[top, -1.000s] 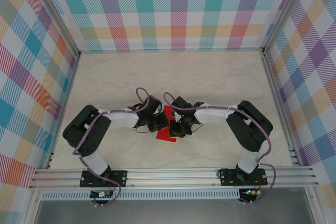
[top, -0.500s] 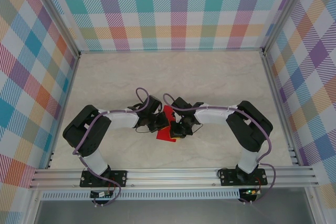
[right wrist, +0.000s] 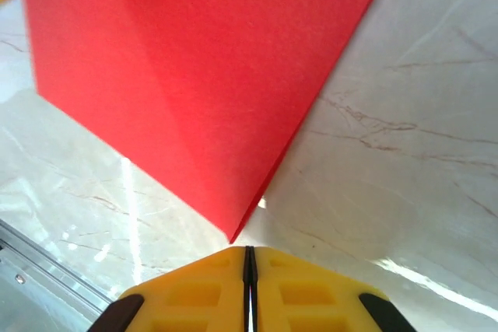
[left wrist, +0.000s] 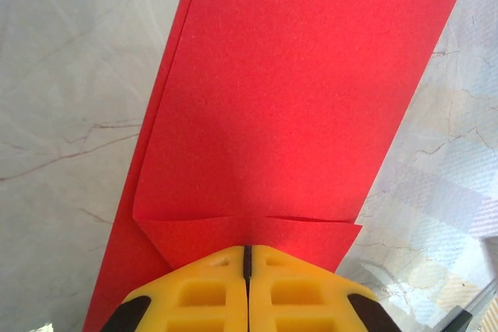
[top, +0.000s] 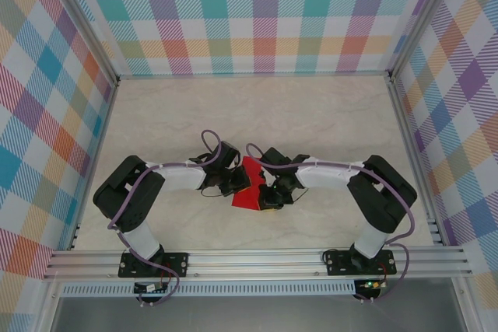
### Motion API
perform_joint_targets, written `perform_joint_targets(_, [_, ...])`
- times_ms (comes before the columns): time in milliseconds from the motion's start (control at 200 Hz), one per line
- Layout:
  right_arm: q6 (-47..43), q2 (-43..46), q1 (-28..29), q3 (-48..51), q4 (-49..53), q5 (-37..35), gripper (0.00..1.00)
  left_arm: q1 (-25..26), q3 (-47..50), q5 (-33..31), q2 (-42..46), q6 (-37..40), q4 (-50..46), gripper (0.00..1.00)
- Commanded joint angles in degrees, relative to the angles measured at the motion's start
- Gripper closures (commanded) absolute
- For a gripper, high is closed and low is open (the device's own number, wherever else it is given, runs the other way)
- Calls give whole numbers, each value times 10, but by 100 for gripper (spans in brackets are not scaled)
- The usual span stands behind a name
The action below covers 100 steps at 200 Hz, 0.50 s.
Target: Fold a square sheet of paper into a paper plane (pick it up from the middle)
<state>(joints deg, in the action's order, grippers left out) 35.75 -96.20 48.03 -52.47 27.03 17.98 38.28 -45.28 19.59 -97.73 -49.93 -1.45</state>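
The red sheet of paper (top: 249,190) lies folded between the two grippers near the table's front. In the left wrist view the paper (left wrist: 296,99) stretches away from my left gripper (left wrist: 247,248), whose yellow jaws are shut on its near edge, where two folded flaps meet. In the right wrist view a pointed corner of the paper (right wrist: 194,75) ends just short of my right gripper (right wrist: 249,249). That gripper is slightly open and holds nothing. From above, my left gripper (top: 236,184) is at the paper's left and my right gripper (top: 270,194) at its right.
The marble-look table (top: 311,114) extends far behind the arms. Checked walls enclose it on three sides. An aluminium rail (top: 257,258) runs along the near edge, and both arm bases sit on it.
My right arm has drawn back and its gripper has slid slightly toward the front right, off the paper. The paper now shows wider from above. The left gripper keeps its hold.
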Motion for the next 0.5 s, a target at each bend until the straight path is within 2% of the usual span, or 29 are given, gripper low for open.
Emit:
perform_joint_targets(0, [8,41,4,-6,-31,-21,89,5,21,-62,-36,-3,-80,94])
perform_joint_targets(240, [26,-29,4,-44,-59,-4,90,5,23,-58,-35,-6,-76,94])
perform_joint_targets(495, [37,-62,4,-44,-76,-5,90,5,28,-52,-35,-12,-65,94])
